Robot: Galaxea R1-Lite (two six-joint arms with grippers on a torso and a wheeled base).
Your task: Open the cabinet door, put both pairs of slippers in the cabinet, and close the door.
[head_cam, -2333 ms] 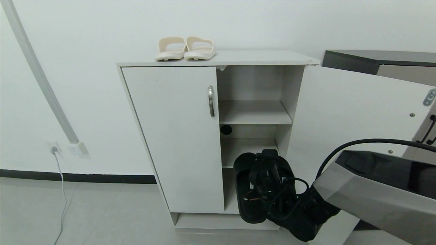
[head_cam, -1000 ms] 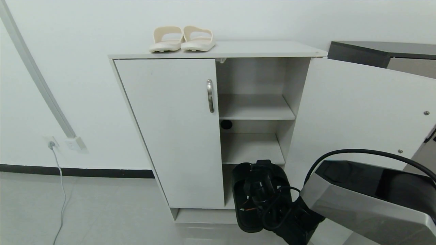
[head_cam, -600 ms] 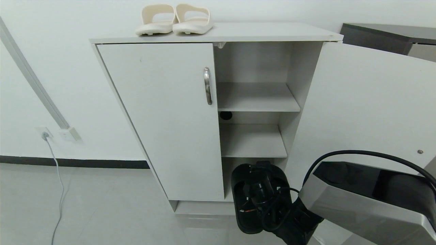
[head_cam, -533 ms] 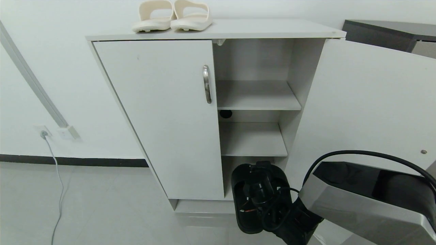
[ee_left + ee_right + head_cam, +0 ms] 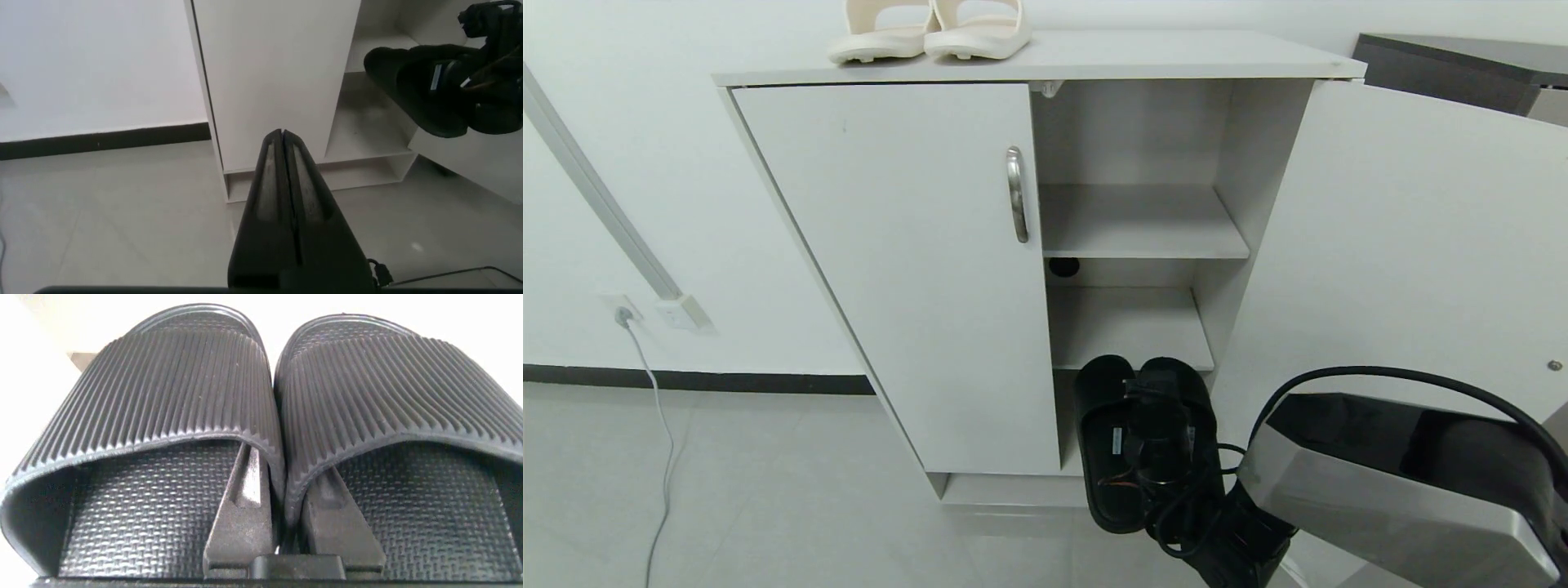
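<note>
Right tool (image 5: 284, 518) first: closed down on the two touching inner side walls of the pair of black ribbed rubber slippers (image 5: 1111, 441), one finger tucked under each strap. Carries the pair off the floor, tilted, toes towards the open right half of the white laminate cabinet (image 5: 1258, 163), just under the front edge of the middle shelf (image 5: 1127, 327). Hard to say from the head view whether already past that edge or just short of it.

Left tool (image 5: 282, 163): fingers pressed flat together, gripping nothing, hanging low over the floor, well apart from the closed left door (image 5: 890, 245).

Likely to catch the toes on the middle shelf's front edge if pushed in at this height. Could lose one slipper, gripped only by thin soft walls and easily twisted out by a knock against shelf or side panel. Could also nudge the open right door (image 5: 1405, 245), just beside the wrist, and swing it.

Inside the cabinet: takes neither pair as yet on the upper shelf (image 5: 1135, 220), the middle shelf or the bottom board (image 5: 359, 131). On the cabinet top, near its front left edge: a pair of cream moulded foam slippers (image 5: 931, 28), side by side and touching, yet to go in.
</note>
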